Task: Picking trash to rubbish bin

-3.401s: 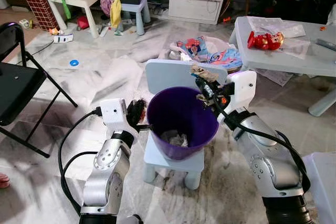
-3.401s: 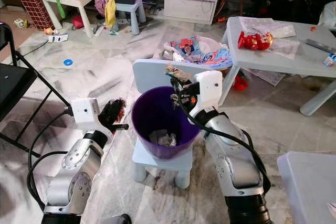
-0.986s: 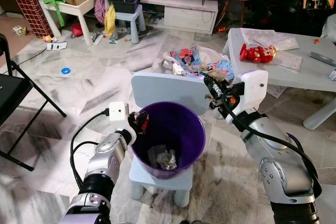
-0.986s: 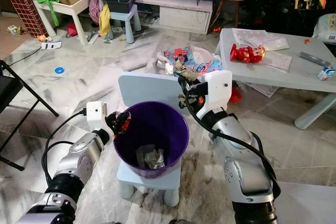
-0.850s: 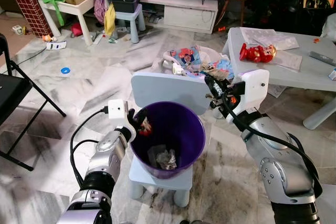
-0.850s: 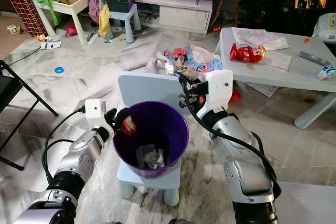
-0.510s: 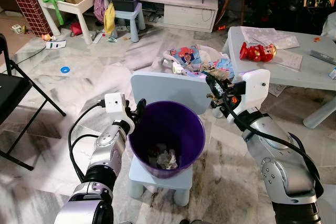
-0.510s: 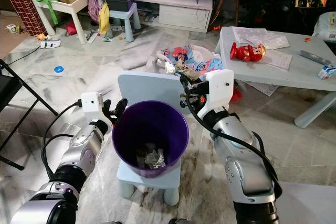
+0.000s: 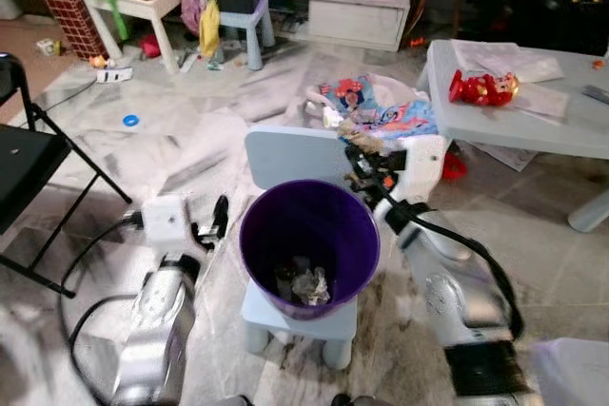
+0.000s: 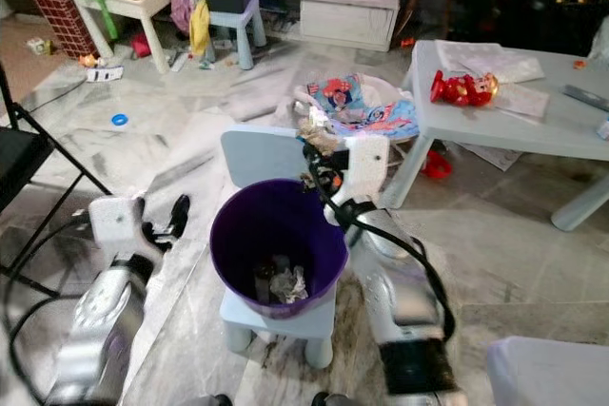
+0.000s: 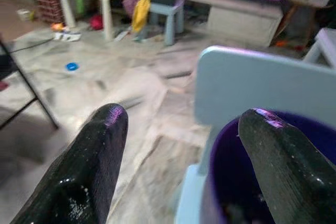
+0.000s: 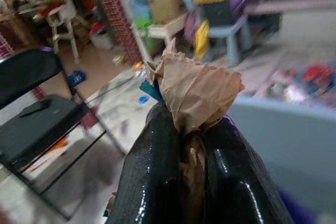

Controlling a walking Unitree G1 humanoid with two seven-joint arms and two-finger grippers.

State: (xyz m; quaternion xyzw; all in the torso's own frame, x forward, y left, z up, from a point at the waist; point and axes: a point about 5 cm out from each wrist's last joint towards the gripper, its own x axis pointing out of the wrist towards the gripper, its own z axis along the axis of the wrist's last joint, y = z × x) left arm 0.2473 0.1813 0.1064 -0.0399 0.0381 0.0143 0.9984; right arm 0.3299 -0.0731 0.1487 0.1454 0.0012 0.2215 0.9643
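A purple rubbish bin (image 9: 309,235) stands on a small light-blue chair (image 9: 285,154) and holds several crumpled scraps (image 9: 303,282). My left gripper (image 9: 215,219) hangs open just left of the bin's rim, with nothing between its fingers (image 11: 100,145). My right gripper (image 9: 364,161) is over the bin's far rim, shut on a crumpled brown paper wad (image 12: 197,87). In the left wrist view the bin's rim (image 11: 226,145) lies beside one finger.
A black folding chair (image 9: 29,154) stands at the left. A grey table (image 9: 561,121) with a red toy (image 9: 483,87) is at the right. A pile of printed cloth (image 9: 381,106) lies behind the blue chair. Cluttered white furniture (image 9: 143,2) lines the back.
My left gripper let its dark red trash fall into the bin, opened, and drew back to the bin's left. The right gripper still holds the paper. The camera shifted.
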